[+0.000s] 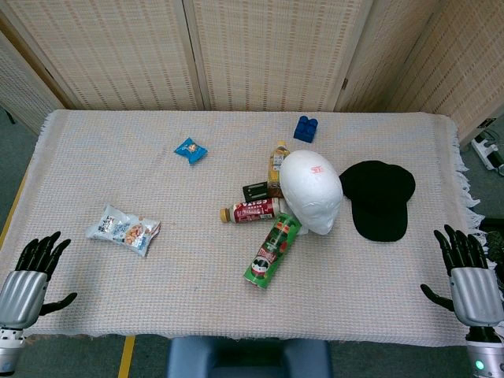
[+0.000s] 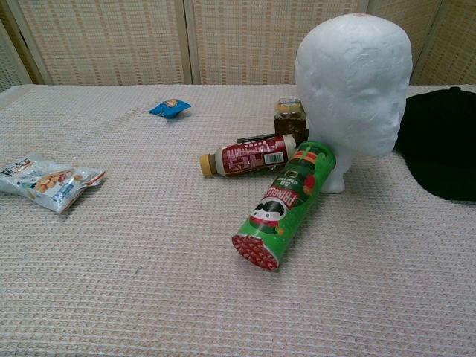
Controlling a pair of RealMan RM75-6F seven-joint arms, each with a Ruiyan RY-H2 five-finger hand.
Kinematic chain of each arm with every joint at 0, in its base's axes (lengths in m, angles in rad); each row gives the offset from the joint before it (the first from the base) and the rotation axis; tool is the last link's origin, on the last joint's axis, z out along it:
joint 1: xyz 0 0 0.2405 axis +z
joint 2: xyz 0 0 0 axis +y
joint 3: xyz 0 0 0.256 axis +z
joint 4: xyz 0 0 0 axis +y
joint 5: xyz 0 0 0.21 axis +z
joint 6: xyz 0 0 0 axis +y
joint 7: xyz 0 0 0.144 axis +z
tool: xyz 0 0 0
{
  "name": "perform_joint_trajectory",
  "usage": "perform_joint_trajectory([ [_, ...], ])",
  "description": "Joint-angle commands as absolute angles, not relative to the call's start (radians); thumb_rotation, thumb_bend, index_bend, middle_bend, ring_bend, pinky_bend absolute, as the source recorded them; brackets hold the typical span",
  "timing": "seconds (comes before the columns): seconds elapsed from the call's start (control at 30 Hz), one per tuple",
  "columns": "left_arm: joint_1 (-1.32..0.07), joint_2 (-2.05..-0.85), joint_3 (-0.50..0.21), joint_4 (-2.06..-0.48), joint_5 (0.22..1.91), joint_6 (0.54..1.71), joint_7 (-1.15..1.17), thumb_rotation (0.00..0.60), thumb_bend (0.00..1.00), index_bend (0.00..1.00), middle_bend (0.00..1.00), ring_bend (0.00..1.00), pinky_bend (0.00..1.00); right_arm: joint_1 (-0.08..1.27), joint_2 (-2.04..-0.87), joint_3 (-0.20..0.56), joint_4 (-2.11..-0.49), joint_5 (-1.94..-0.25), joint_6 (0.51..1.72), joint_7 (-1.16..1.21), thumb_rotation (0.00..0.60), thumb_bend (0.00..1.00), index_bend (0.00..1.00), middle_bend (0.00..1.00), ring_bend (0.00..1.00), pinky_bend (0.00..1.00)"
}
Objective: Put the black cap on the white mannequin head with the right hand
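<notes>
Your table (image 1: 236, 315) is the largest thing here, draped in a pale woven cloth (image 1: 118, 157) whose fringed edge hangs off the right side. Wide bare cloth lies along the whole near edge and across the far left.

The white mannequin head (image 1: 312, 190) stands upright just right of centre, face toward the right. The black cap (image 1: 379, 198) lies flat just beside it on its right, apart from it, with open cloth between the cap and the right edge.

A green chip can (image 1: 272, 250) lies on its side, its far end against the head's base. A red-labelled bottle (image 1: 250, 212) lies across behind it, and a yellow-capped bottle (image 1: 276, 167) and a small dark object (image 1: 255, 190) sit close behind the head.

Your right hand (image 1: 466, 272) hovers at the near right corner, fingers spread, holding nothing, well short of the cap. Your left hand (image 1: 31, 272) mirrors it at the near left corner, fingers apart and empty.

A snack packet (image 1: 124, 229) lies on the left, a blue wrapper (image 1: 190, 150) and a blue block (image 1: 305, 127) toward the far edge.
</notes>
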State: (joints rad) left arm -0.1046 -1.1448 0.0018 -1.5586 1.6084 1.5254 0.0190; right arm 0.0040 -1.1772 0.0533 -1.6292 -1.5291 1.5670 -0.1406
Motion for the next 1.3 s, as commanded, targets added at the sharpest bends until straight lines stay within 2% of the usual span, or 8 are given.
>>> perform_joint_trajectory([
  [0.03,-0.103,-1.144,-0.002,-1.561,1.609,1.533,0.012,0.600,0.13,0.11,0.00,0.00,0.07,0.010,-1.186,0.058,-1.616,-1.532,1.566,-0.137,0.600,0.07,0.00,0.00,0.00,0.00],
  [0.23,-0.104,-1.139,-0.014,-1.564,1.605,1.544,-0.016,0.600,0.13,0.10,0.00,0.00,0.07,0.026,-1.259,0.080,-1.470,-1.573,1.611,-0.158,0.600,0.07,0.03,0.02,0.00,0.00],
  [0.3,-0.104,-1.137,-0.012,-1.563,1.611,1.546,-0.026,0.600,0.12,0.10,0.00,0.00,0.07,0.024,-1.294,0.100,-1.400,-1.580,1.653,-0.197,0.600,0.07,0.02,0.26,0.20,0.20],
  [0.33,-0.104,-1.136,-0.011,-1.560,1.613,1.547,-0.031,0.600,0.13,0.09,0.00,0.00,0.07,0.023,-1.306,0.104,-1.381,-1.573,1.656,-0.203,0.600,0.07,0.03,0.53,0.45,0.45],
  [0.4,-0.105,-1.135,-0.007,-1.552,1.610,1.538,-0.039,0.600,0.13,0.09,0.00,0.00,0.07,0.031,-1.307,0.105,-1.359,-1.562,1.635,-0.214,0.600,0.07,0.09,0.81,0.75,0.74],
  [0.5,-0.107,-1.126,-0.007,-1.562,1.601,1.526,-0.054,0.600,0.13,0.08,0.00,0.00,0.07,0.047,-1.300,0.103,-1.337,-1.557,1.601,-0.233,0.600,0.07,0.22,0.98,0.94,0.92],
  [0.93,-0.109,-1.128,0.004,-1.566,1.630,1.531,-0.057,0.600,0.13,0.09,0.00,0.00,0.07,0.116,-1.448,0.126,-1.081,-1.439,1.417,0.015,0.600,0.07,0.55,1.00,1.00,1.00],
  [1.3,-0.112,-1.128,-0.004,-1.563,1.616,1.528,-0.071,0.600,0.13,0.10,0.00,0.00,0.07,0.197,-1.757,0.162,-0.615,-1.396,1.339,0.201,0.600,0.09,0.49,1.00,1.00,1.00],
])
